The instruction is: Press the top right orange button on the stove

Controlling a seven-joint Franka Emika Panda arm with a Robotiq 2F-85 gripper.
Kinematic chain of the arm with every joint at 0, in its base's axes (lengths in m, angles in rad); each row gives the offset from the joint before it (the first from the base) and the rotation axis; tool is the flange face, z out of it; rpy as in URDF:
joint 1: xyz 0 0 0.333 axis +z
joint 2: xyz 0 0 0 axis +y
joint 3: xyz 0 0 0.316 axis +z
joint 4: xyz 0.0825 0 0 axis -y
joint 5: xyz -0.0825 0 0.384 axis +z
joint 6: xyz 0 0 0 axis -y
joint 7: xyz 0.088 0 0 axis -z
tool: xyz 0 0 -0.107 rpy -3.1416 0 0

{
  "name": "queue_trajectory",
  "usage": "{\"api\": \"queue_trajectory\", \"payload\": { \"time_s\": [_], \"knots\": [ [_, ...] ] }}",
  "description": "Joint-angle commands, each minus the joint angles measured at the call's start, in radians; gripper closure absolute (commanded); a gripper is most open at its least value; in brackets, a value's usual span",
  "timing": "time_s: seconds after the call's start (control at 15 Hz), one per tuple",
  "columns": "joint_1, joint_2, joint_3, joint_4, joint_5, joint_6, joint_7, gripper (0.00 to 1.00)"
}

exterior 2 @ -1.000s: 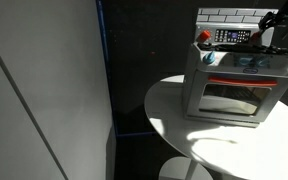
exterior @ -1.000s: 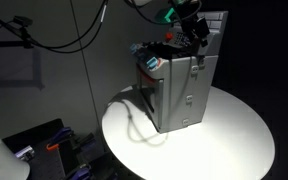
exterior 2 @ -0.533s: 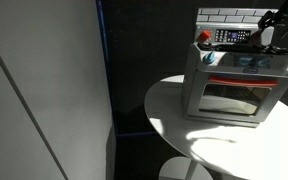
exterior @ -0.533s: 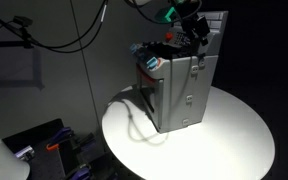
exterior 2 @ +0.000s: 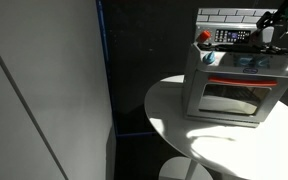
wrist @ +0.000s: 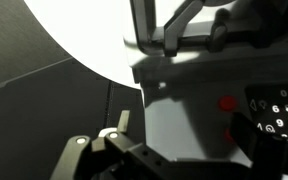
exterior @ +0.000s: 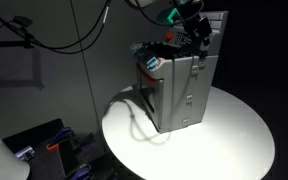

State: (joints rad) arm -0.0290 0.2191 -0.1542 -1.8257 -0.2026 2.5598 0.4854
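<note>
The grey toy stove (exterior: 179, 85) stands on a round white table (exterior: 234, 140); it also shows in an exterior view (exterior 2: 234, 80). Its white tile back panel (exterior 2: 229, 14) rises behind the cooktop. My gripper (exterior: 197, 30) hovers above the cooktop close to the back panel, seen also in an exterior view (exterior 2: 271, 30). In the wrist view my gripper (wrist: 184, 126) is open and empty, facing the grey panel. One orange-red button (wrist: 227, 102) lies just above my right finger (wrist: 252, 135). A second red button (wrist: 228, 133) is half hidden behind that finger.
A dark keypad with white digits (wrist: 280, 108) sits right of the buttons. A red knob (exterior 2: 204, 37) stands at the stove's top corner. A cable's shadow loops on the table beside the stove. A dark wall panel (exterior 2: 44, 90) fills one side.
My gripper has shifted slightly sideways near the back panel. The stove has not moved.
</note>
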Motion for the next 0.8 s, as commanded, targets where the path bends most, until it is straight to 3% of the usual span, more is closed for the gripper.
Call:
{"api": "queue_trajectory", "payload": {
  "time_s": [0.0,0.73],
  "knots": [
    [0.017,0.031,-0.02,0.042,-0.037,0.01,0.036,0.0],
    [0.027,0.049,-0.037,0.053,-0.07,0.02,0.039,0.0]
  ]
}}
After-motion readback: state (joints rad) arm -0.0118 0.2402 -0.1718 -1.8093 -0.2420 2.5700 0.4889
